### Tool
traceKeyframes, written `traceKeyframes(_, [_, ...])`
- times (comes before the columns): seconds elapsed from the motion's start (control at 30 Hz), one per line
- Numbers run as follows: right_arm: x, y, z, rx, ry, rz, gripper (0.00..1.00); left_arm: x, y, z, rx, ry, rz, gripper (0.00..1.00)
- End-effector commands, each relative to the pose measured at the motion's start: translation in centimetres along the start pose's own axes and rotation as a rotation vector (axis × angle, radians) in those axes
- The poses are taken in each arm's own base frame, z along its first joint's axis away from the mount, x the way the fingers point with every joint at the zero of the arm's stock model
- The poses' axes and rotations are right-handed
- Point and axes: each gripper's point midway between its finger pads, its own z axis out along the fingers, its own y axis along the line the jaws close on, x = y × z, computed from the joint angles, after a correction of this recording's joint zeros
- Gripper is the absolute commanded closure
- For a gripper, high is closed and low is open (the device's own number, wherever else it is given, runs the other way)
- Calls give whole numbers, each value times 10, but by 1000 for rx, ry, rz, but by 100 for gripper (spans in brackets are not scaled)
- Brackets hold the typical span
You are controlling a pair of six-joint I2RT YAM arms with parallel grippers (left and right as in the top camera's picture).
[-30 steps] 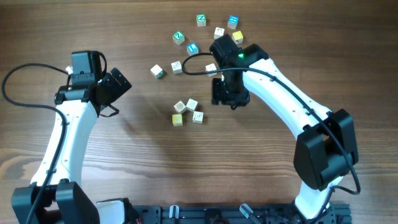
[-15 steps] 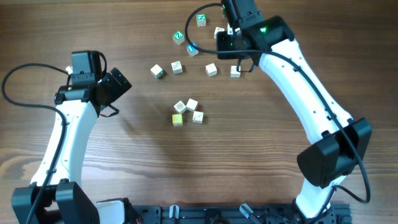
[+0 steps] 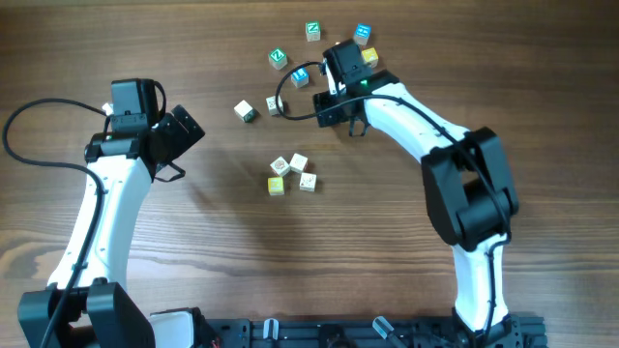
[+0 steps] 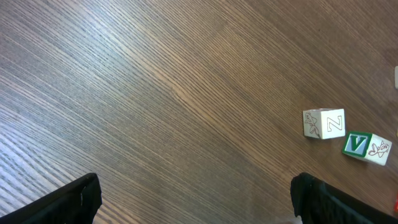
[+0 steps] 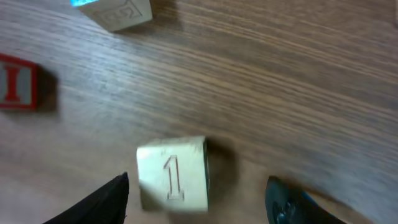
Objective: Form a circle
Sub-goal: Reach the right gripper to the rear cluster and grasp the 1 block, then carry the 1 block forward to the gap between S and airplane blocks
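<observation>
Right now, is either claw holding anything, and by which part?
Nothing is held. Left claw open; right claw open astride a cube marked 1, not clamping it.

Loose cubes lay on the wooden surface point(image 3: 213, 261): a green cube point(image 3: 312, 31) and a blue cube point(image 3: 363, 34) farthest out, an N cube point(image 4: 324, 123) just beside a V cube point(image 4: 365, 147); a 1 cube point(image 5: 173, 174) sat alone.

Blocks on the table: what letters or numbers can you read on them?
"N": on a cream cube, left wrist view.
"V": on the green-faced cube beside it.
"1": on a pale cube, right wrist view.
"I": on a red block at that view's left edge.
Most letters in the overhead view are too small to read.
</observation>
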Motion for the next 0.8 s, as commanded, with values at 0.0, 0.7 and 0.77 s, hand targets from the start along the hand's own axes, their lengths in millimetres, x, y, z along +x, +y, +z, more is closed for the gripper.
traceKeyframes(0.0, [0, 6, 13, -21, -11, -24, 32, -6, -2, -4, 5, -19, -2, 0])
traceKeyframes(0.7, [-42, 19, -108, -52, -156, -6, 73, -6, -2, -4, 6, -19, -2, 0])
traceKeyframes(0.77, [-31, 32, -145, -95, -135, -23, 73, -6, -2, -4, 6, -19, -2, 0])
